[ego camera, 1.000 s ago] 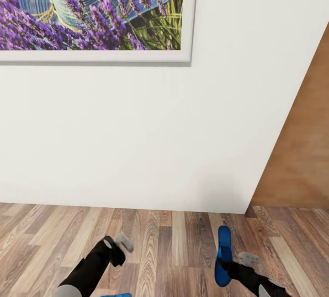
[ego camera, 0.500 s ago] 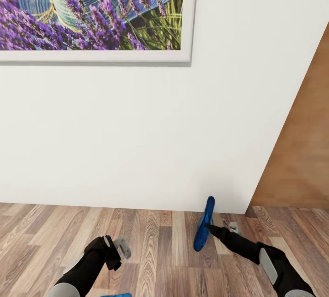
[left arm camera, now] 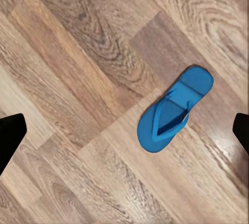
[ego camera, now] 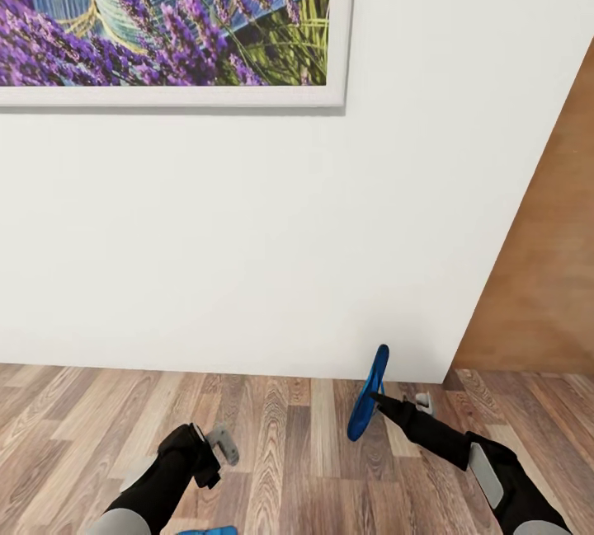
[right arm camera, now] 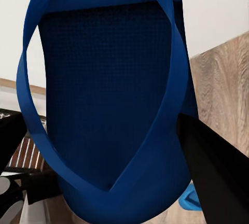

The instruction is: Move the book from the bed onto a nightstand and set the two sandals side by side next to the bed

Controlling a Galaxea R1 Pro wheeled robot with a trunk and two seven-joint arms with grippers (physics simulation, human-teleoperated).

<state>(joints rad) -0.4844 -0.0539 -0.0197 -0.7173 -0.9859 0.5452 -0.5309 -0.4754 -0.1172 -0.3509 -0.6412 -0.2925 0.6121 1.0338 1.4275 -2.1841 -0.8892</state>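
**One sandal held up, one flat on the floor**

Much is cut off from you here. The picture (ego camera: 165,20) of purple lavender runs off the top and left edges of the head view, so you see just its lower part and its pale frame. The brown door (ego camera: 540,271) is a wedge at the right edge, with its far side out of frame. At the bottom edge of the head view a sliver of blue (ego camera: 202,530) peeks in under your left arm; too little of it shows there to give its shape.

Your right end effector (ego camera: 394,401) is clamped on a sandal (ego camera: 368,393), holding it in the air on edge, tilted, in front of the foot of the white wall (ego camera: 247,246). In the right wrist view that sandal (right arm camera: 106,105) is so close that its top end is cropped; you see a dark blue sole with a fine woven-looking grain and smooth, brighter blue straps meeting in a V. Black fingers (right arm camera: 220,177) stand at both sides of it.

Your left end effector (ego camera: 219,444) hangs spread and empty above the floor (ego camera: 297,452). In the left wrist view its black fingertips (left arm camera: 10,136) sit far apart at the frame's sides. Between them the second sandal (left arm camera: 174,110) lies flat, strap side up, thin and rounded, apart from both fingertips.

The floor (left arm camera: 78,53) is wood plank in mixed pale and brown tones with strong swirling grain.
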